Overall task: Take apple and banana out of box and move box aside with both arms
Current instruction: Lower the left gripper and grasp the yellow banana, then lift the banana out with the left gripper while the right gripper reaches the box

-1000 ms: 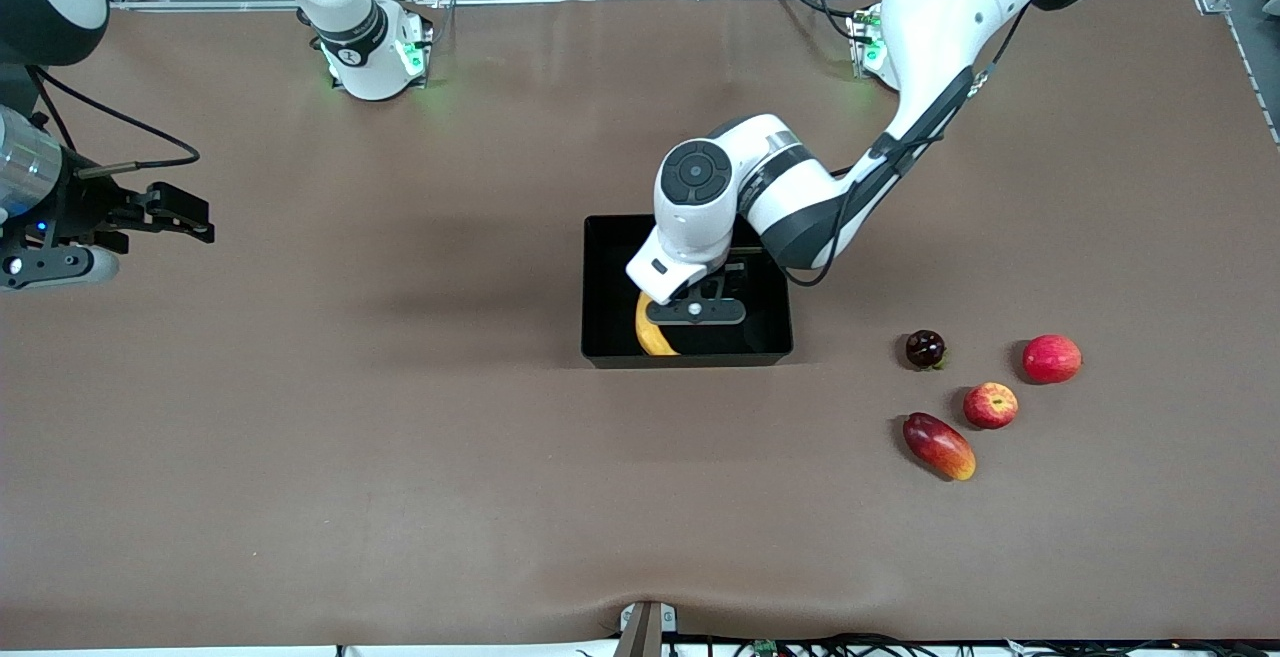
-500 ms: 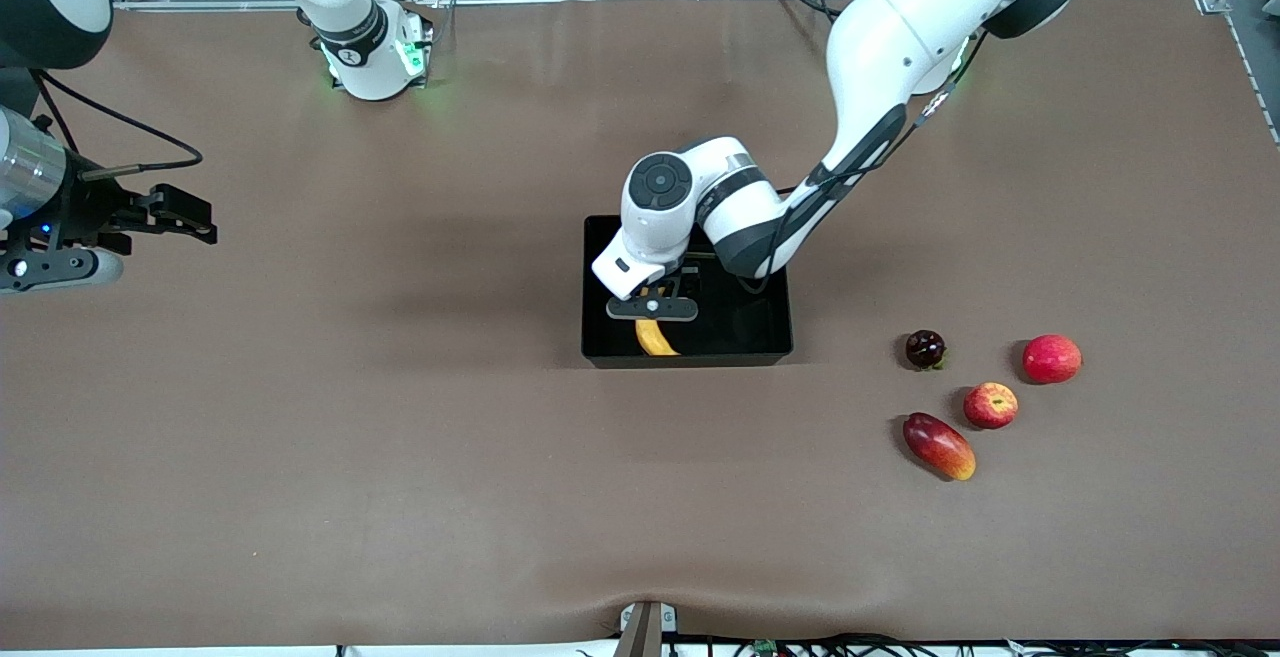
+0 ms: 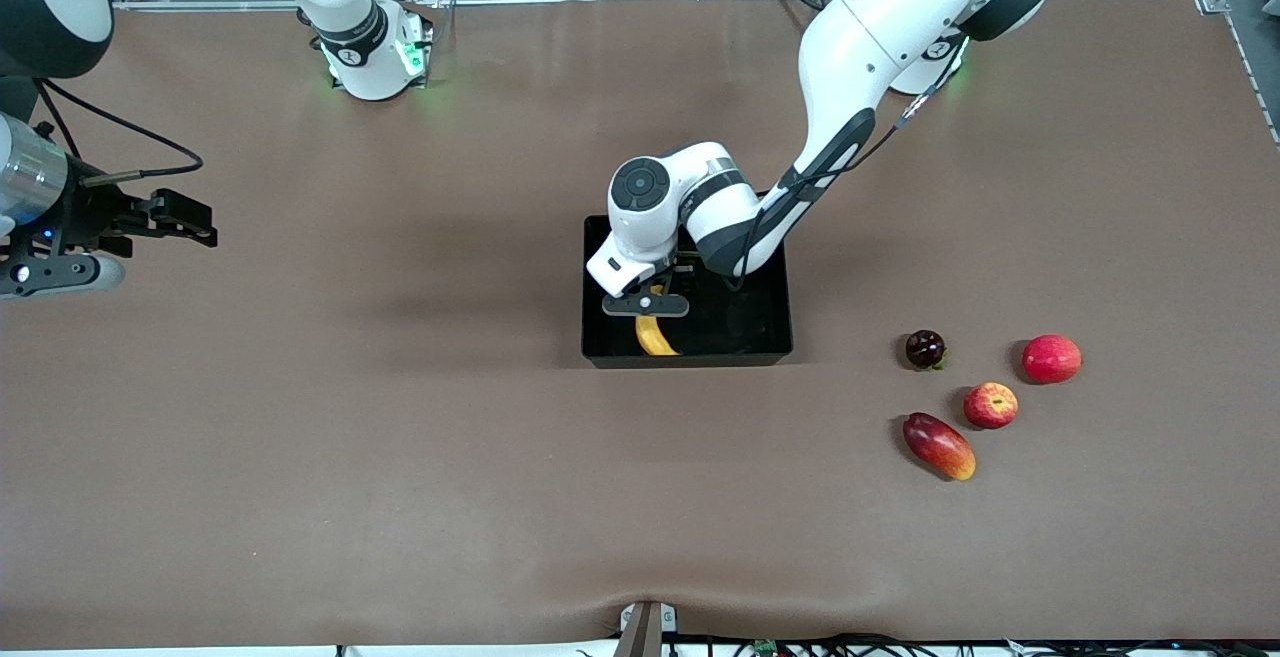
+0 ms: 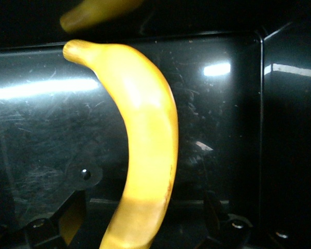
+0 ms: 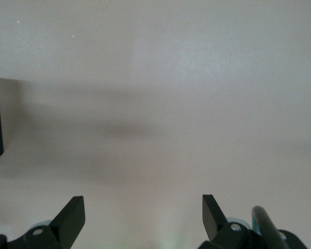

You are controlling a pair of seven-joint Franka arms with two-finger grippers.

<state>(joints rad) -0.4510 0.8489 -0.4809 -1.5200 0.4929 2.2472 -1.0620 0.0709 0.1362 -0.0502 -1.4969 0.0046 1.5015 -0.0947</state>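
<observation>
Brown matting covers the counter [image 3: 400, 457] from end to end, with the box [image 3: 765, 342] set near its middle. Inside it lies the banana [image 3: 655, 337], at the side of the box toward the right arm's end of the counter.

The left tool [image 3: 646, 305] hangs low inside the box directly over the banana, fingers spread wide and holding nothing. In the left wrist view the banana [image 4: 145, 150] runs lengthwise up the middle of the gap between the two fingers [image 4: 67, 218], so its long axis lies across the closing line of the tool; a straight descent and closure would take it about mid-body. Whether the fingertips have reached the box floor cannot be determined, as the wrist hides them from the front camera.

The apple [image 3: 990, 404] is already out of the box, resting on the counter toward the left arm's end, with the mango [image 3: 938, 446] nearer the front camera and a larger red fruit [image 3: 1051, 358] and a dark round fruit [image 3: 925, 348] close by.

The right tool [image 3: 165, 217] waits, also wide and empty, above bare counter at the right arm's end, well apart from the box. The left arm is plainly the nearer to the banana.
</observation>
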